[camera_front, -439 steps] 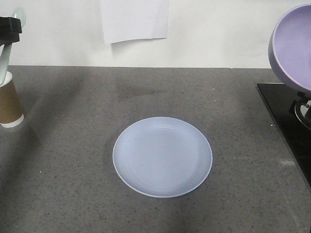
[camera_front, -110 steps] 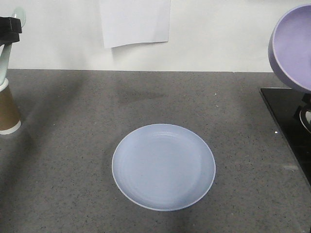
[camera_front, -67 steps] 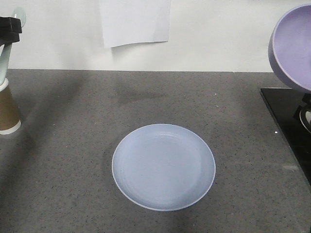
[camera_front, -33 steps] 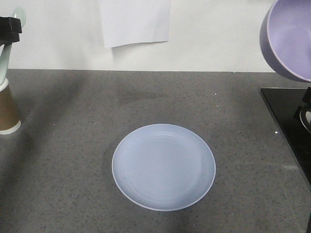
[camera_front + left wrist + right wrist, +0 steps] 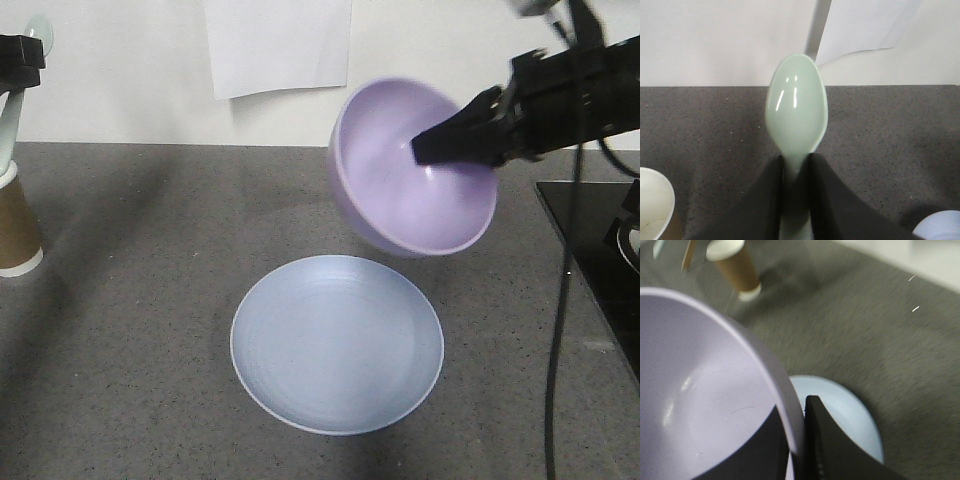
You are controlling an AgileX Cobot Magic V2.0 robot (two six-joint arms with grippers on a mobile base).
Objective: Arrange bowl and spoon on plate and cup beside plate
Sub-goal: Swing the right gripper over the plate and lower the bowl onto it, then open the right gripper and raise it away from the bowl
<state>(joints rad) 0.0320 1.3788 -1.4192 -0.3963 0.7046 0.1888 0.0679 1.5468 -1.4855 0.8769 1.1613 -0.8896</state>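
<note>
The lavender bowl point(image 5: 400, 190) hangs tilted in the air above the far edge of the pale blue plate point(image 5: 336, 345). My right gripper point(image 5: 440, 148) is shut on the bowl's rim; in the right wrist view the bowl point(image 5: 700, 405) has one finger inside and one outside its wall, with the plate point(image 5: 850, 410) below. My left gripper point(image 5: 796, 165) is shut on the handle of the mint-green spoon point(image 5: 796, 110), held high at the far left. The spoon point(image 5: 10, 110) shows there above the brown paper cup point(image 5: 17, 225), which stands on the counter.
A black panel point(image 5: 590, 260) lies on the counter at the right, crossed by a hanging cable point(image 5: 560, 320). A white sheet of paper point(image 5: 277, 45) hangs on the back wall. The cup point(image 5: 735, 262) shows far off in the right wrist view.
My right arm has swung the bowl left from the right edge to above the plate's far side. The left gripper, spoon and cup have not moved.
</note>
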